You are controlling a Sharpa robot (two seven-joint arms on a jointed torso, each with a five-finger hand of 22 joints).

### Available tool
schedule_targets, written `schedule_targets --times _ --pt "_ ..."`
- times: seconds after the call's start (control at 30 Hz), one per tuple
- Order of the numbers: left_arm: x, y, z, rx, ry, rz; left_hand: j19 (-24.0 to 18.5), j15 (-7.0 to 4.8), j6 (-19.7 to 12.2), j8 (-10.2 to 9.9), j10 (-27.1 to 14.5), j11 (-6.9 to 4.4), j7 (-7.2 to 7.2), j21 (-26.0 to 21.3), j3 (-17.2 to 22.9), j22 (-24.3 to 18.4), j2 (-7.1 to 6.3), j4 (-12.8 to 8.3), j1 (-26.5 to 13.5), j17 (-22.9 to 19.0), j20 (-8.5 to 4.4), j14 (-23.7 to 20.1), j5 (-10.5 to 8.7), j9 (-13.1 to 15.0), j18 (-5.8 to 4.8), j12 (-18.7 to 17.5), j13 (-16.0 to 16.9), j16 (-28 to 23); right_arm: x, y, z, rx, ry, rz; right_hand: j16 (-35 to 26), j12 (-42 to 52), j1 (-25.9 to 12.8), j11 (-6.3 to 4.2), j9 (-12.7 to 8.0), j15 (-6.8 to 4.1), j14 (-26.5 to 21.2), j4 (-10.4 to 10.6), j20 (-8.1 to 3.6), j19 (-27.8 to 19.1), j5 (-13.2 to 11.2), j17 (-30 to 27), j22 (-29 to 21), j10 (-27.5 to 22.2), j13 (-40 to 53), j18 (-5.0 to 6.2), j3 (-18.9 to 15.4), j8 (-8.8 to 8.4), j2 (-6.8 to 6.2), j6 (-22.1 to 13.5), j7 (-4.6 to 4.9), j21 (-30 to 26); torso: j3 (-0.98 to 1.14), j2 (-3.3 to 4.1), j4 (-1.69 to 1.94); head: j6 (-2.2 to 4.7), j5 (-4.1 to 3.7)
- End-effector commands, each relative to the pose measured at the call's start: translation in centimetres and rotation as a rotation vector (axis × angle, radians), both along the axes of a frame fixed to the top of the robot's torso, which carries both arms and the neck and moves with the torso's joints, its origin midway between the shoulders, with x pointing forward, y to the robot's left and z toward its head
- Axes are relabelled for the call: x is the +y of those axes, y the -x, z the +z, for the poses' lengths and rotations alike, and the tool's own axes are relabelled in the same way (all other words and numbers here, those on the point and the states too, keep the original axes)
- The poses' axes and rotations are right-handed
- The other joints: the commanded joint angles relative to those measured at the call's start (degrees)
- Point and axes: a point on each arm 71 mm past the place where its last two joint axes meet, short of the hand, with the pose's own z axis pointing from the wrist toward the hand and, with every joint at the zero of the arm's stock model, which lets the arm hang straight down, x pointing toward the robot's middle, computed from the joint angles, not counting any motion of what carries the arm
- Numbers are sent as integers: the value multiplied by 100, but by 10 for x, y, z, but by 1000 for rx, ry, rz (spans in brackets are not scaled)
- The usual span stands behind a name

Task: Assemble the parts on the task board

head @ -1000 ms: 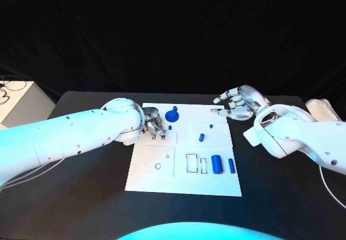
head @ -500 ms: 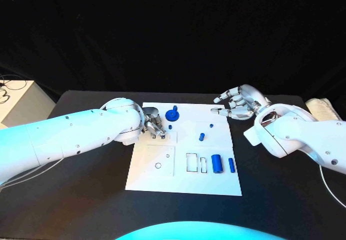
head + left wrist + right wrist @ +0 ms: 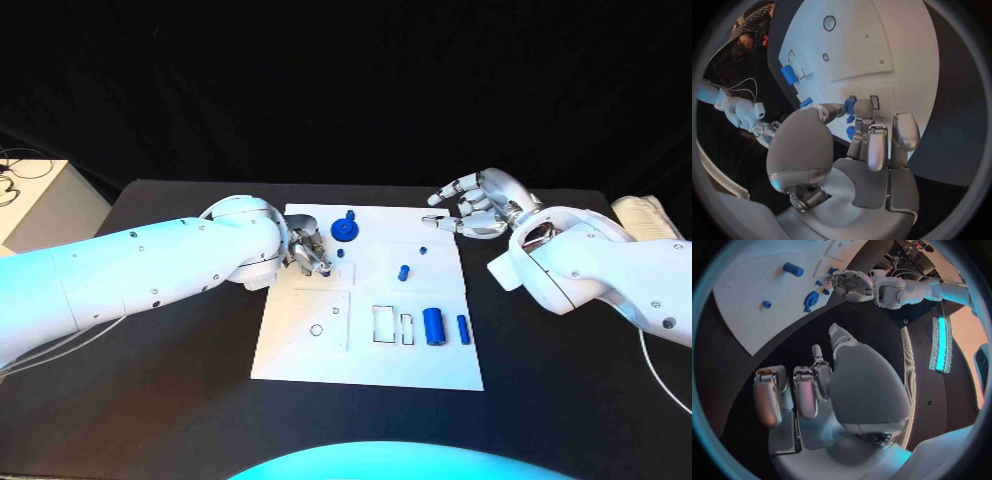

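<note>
My left hand (image 3: 307,252) hovers over the flat white rectangular task board (image 3: 433,370), at its edge, just beside the round blue knob-shaped part (image 3: 343,230) standing there. In the left wrist view my thumb and fingertips (image 3: 862,109) are drawn together round a small blue cylindrical peg (image 3: 850,104), with a second small blue bit just below them; I judge I am pinching the peg, though how firmly I cannot tell. To do this step well I should keep the peg upright, line it over its hole before pressing, and push straight down without twisting, letting go only once it sits. My right hand (image 3: 476,205) hovers off the board's corner beyond the knob, over the black table (image 3: 173,400), fingers loosely curled and apart, holding nothing. The thick blue cylinder (image 3: 433,328) lies well apart from the knob, near the opposite end of the board.
</note>
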Motion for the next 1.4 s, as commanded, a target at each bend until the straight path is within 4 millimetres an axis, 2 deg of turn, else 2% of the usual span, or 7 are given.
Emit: schedule_targets --times 0.03,0.63,1.07,1.4 --pt "-2 2 -1 18 -1 -16 41 -48 29 1 22 -25 0 26 1318 7 29 -1351 24 852 -5 329 36 10 -81 24 8 31 1 0 0 1 9 16 -26 -19 -3 3 -6 41 559 19 34 507 28 1365 1377 -44 542 10 7 17 42 -33 11 -31 2 -2 -2 -1 0" --pt "-2 2 -6 35 -11 -20 48 -52 38 -5 31 -27 -2 31 1329 15 28 -1355 13 843 -9 327 48 11 -83 22 9 27 1 0 -1 3 10 16 -26 -19 -3 3 -6 41 559 19 34 507 28 1365 1377 -44 542 10 7 17 42 -33 11 -31 3 5 -1 -7 -9" --pt "-6 2 -10 79 -28 -43 58 -52 56 -11 87 -31 -8 39 1314 31 7 -1350 -44 912 -12 357 65 19 -87 67 72 50 1 0 -1 4 11 16 -26 -19 -3 3 -6 41 559 19 34 507 28 1365 1377 -44 542 10 7 17 42 -33 11 -31 4 2 -4 -66 -20" --pt "-7 2 -11 76 -25 -39 36 -72 107 10 260 -70 -63 17 1220 2 10 -1303 -206 1036 -26 412 39 64 -82 197 228 94 1 0 -1 3 10 16 -30 -24 -15 7 -9 45 557 20 39 507 41 1356 1375 -51 532 11 7 40 48 -59 15 -34 8 2 -1 -85 -38"
